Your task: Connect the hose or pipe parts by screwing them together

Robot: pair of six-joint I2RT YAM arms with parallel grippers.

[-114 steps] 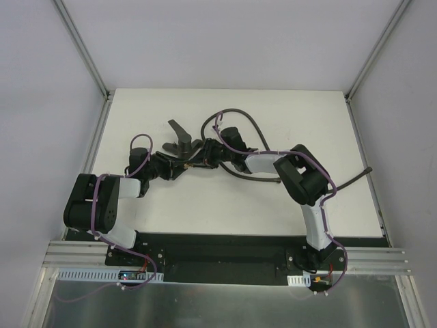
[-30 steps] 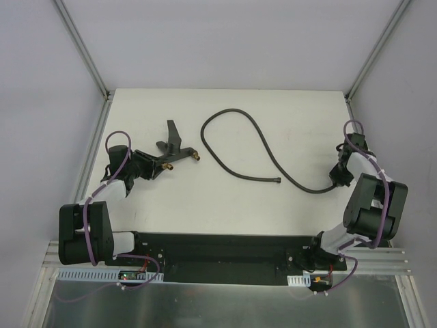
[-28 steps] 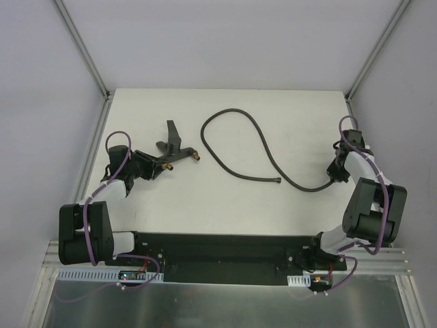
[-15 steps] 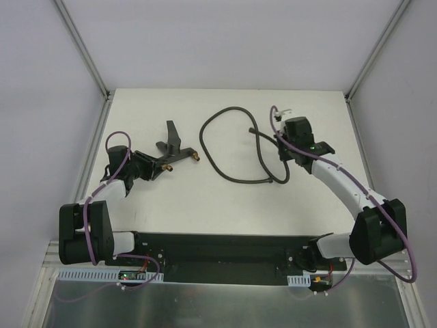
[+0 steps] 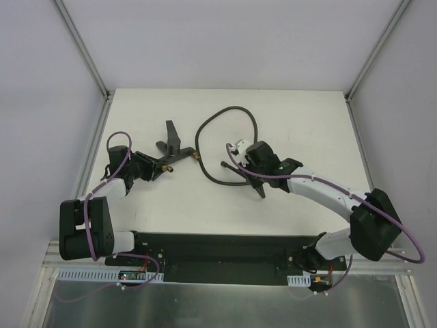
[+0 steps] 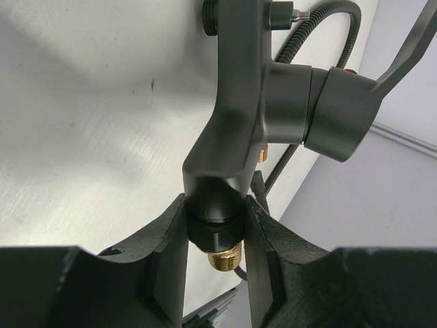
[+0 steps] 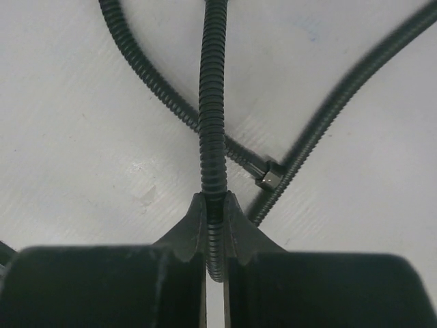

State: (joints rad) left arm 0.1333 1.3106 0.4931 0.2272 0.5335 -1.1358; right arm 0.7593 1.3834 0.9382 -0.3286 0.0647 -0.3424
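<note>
Dark-grey hose (image 7: 213, 102) sits pinched in the right claw (image 7: 214, 208). Across the table (image 5: 307, 123), the left claw (image 6: 215, 225) clamps the forked fitting (image 6: 235, 102).

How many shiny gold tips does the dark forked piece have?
2. One tip sits in the left gripper, which holds the forked fitting; the other pokes out toward the hose. More could be hidden underneath.

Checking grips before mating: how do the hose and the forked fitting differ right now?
The hose is long, thin, ribbed and looped; the fitting is short, thick and smooth. The right gripper pinches the hose body; the left gripper clamps the fitting near a brass tip. Both are dark grey.
</note>
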